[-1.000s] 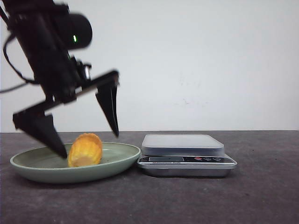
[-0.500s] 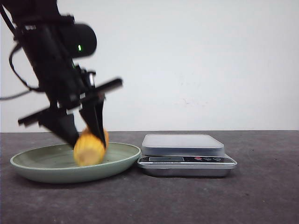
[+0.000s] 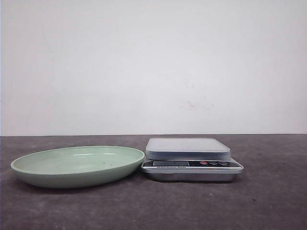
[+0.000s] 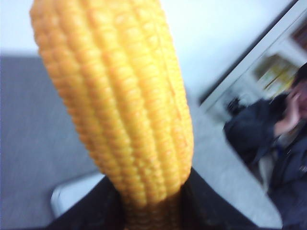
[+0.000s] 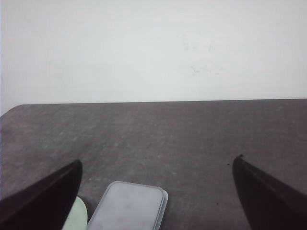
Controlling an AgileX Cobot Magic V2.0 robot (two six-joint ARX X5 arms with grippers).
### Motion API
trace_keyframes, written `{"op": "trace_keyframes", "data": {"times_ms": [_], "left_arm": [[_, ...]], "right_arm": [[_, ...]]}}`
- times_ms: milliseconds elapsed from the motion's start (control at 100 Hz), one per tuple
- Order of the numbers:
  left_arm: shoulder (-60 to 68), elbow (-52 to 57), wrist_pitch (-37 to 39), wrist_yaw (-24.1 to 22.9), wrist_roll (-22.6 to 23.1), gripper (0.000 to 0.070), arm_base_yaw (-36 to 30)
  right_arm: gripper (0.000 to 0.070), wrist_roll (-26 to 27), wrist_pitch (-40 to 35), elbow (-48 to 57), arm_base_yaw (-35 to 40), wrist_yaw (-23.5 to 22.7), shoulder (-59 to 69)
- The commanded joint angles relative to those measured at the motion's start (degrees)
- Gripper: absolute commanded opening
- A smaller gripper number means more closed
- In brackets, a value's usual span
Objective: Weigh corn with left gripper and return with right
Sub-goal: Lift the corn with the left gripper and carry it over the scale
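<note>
Though unseen from the front, corn (image 4: 120, 105) clamped in left fingers (image 4: 206, 206); right fingers (image 5: 43, 196) apart.

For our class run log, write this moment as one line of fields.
left hand: shut on yellow ribbed corn cob, lifted | right hand: open | green oval plate: no corn | silver scale: nothing on it
</note>
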Motion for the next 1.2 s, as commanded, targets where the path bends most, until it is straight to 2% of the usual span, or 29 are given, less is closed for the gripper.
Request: {"op": "trace_keyframes", "data": {"times_ms": [0, 140, 270, 500, 840, 1190], "left_arm": [[1.0, 2.4, 0.4, -0.2, 0.5, 0.0001, -0.8], [2.2, 3.3, 1.1, -2.9, 0.5, 0.0001, -1.8], [6.1, 3.3, 0.3, -3.1, -0.3, 0.0003, -2.9], [18.0, 3.3, -0.3, 0.7, -3.4, 0.0003, -5.8], [34.5, 3.3, 0.5, 0.9, -8.8, 0.0003, -9.7], [41.7, 3.3, 0.0, 1.3, -9.1, 0.0003, -10.3]], "right_arm": [[0.0633, 0.6, 0.9, 0.9, 0.4, 0.0, 0.2], [0.0633, 0.6, 0.9, 0.9, 1.2, 0.0, 0.2], [0.0633, 0.6, 0.9, 0.9, 1.6, 0.0, 0.2], [0.0633, 0.6, 0.5, 0.9, 1.9, 0.0, 0.2], [0.0633, 0.5, -5.2, 0.9, 1.9, 0.0, 0.2], [0.0633, 0.1, -9.0, 0.9, 1.9, 0.0, 0.2]]}}
